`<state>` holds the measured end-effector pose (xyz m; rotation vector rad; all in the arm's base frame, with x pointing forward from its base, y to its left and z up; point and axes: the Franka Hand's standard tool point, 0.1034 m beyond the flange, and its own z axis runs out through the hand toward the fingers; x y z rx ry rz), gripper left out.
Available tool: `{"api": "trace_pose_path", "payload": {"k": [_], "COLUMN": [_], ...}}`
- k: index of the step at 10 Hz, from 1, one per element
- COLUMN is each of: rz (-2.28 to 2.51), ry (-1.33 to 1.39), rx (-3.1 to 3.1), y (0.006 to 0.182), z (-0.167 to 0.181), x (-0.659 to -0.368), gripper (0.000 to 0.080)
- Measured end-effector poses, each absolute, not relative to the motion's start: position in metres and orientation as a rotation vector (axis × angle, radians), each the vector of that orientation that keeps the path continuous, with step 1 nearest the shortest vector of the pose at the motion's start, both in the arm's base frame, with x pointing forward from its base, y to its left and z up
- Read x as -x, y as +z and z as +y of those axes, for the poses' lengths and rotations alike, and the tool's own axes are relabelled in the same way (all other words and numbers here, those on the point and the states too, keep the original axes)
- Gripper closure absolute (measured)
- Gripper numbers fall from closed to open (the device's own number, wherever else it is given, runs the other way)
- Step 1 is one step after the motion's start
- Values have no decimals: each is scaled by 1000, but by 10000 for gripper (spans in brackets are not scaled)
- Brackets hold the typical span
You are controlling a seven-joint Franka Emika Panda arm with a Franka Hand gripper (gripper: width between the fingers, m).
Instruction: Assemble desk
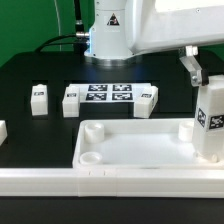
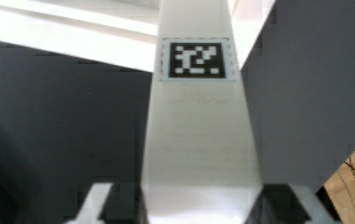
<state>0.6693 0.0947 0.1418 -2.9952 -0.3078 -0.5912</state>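
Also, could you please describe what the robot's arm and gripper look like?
The arm is glossy white with bulky, rounded links, and its base carries a small dark marking. A thin dark cable hangs behind the base. The gripper has blocky pale grey fingers, seen in the wrist view.

smooth white plastic tabletop (image 1: 140,150) and leg (image 2: 200,120), matt black table (image 1: 40,70).

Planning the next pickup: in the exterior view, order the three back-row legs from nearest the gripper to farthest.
1. Right-end leg, by the marker board, exterior view's right.
2. Left-end leg, at the board's other end.
3. Lone leg, farthest toward the exterior view's left.
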Motion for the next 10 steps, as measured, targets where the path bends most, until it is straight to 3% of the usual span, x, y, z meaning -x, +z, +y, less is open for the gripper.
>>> {"api": "trace_pose_path", "payload": {"k": [6,7,8,9,10], "rz": [-315,-315,-315,-315,-315], "ry": [-627,-626,-626,-626,-626], "rx": [2990,2990,2990,2990,2990], "y": [137,137,137,137,137], "z": [96,96,96,96,96], "x": [-670,-670,-670,-670,-670], "gripper": [515,287,287,179,159]}}
